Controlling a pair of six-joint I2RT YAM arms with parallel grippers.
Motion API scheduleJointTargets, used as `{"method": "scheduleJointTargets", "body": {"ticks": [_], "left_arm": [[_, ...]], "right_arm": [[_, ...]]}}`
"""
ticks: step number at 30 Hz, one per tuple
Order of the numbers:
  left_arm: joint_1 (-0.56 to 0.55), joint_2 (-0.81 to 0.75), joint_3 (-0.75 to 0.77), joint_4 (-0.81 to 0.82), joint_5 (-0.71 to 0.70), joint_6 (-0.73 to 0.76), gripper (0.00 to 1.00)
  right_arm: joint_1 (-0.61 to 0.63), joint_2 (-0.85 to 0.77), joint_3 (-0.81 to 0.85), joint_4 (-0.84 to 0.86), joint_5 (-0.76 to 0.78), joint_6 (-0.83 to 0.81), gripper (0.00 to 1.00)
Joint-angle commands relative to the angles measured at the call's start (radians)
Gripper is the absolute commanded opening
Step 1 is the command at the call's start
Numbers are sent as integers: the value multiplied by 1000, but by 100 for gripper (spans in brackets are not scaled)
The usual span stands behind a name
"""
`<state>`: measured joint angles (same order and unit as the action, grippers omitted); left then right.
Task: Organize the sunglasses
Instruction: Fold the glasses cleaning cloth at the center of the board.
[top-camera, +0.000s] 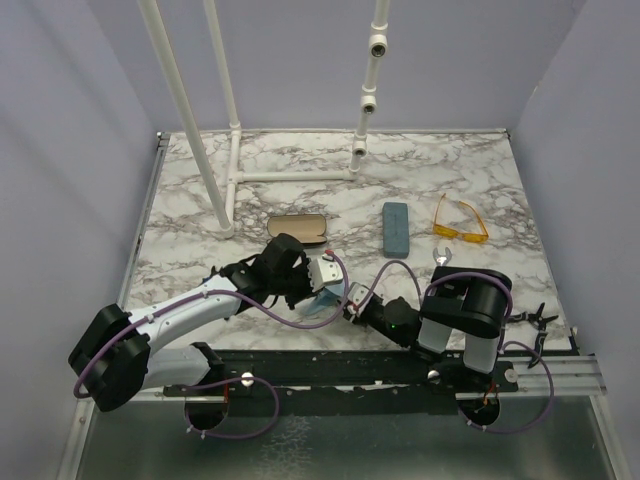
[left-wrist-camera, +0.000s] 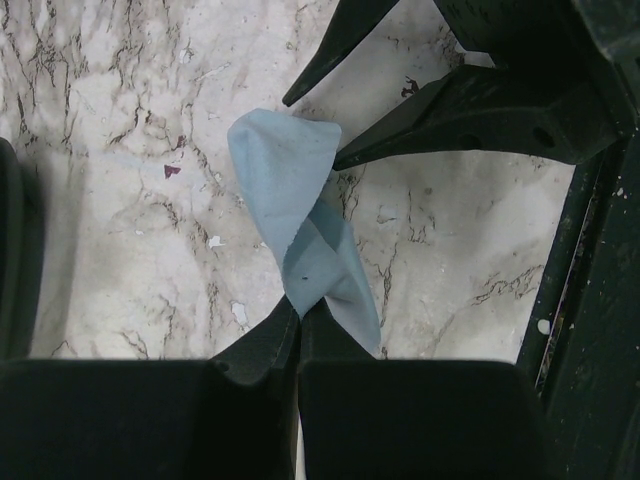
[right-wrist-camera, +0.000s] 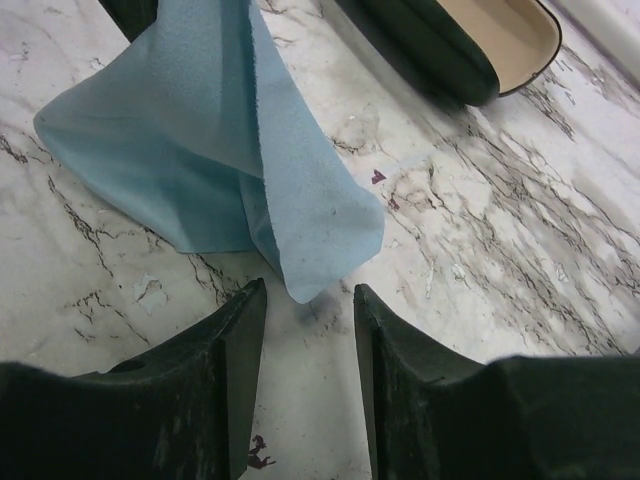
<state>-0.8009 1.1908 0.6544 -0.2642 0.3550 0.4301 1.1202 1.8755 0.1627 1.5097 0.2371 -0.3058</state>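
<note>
Left fingers (left-wrist-camera: 255, 352) clamp a blue cloth (right-wrist-camera: 190, 150) at centre frame, while the right fingers (right-wrist-camera: 232, 350) gape just short of its tip and could pinch air; yellow sunglasses (top-camera: 459, 233) lie untouched, upper right, on the worktop (top-camera: 190, 205).

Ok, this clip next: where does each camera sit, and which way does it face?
Top external: above and behind the arms, looking down on the marble table; both arms show, bases at the bottom.
Left wrist: on the left arm, looking down past the left gripper, shut on the blue cloth; the right arm's fingers show too.
Right wrist: low over the table, facing the open case; the right gripper shows, tips parted.
Shared: all three show the cloth.
</note>
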Motion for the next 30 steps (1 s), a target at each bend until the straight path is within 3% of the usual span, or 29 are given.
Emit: {"method": "scheduleJointTargets", "body": {"ticks": [1,16,21,30], "left_arm": [[-8,-23,10,-1,31,-1,0],[-7,-30,0,3,33,9,0],[-7,-30,-2,11,30,13,0],[-7,-33,-3,12,27,15,0]], "right_arm": [[7,13,5,229,27,-30,45],[7,-120,15,159,29,-114,46],[7,-82,24,162,8,-119,45],[7,-50,35,190,17,-127,28]]}}
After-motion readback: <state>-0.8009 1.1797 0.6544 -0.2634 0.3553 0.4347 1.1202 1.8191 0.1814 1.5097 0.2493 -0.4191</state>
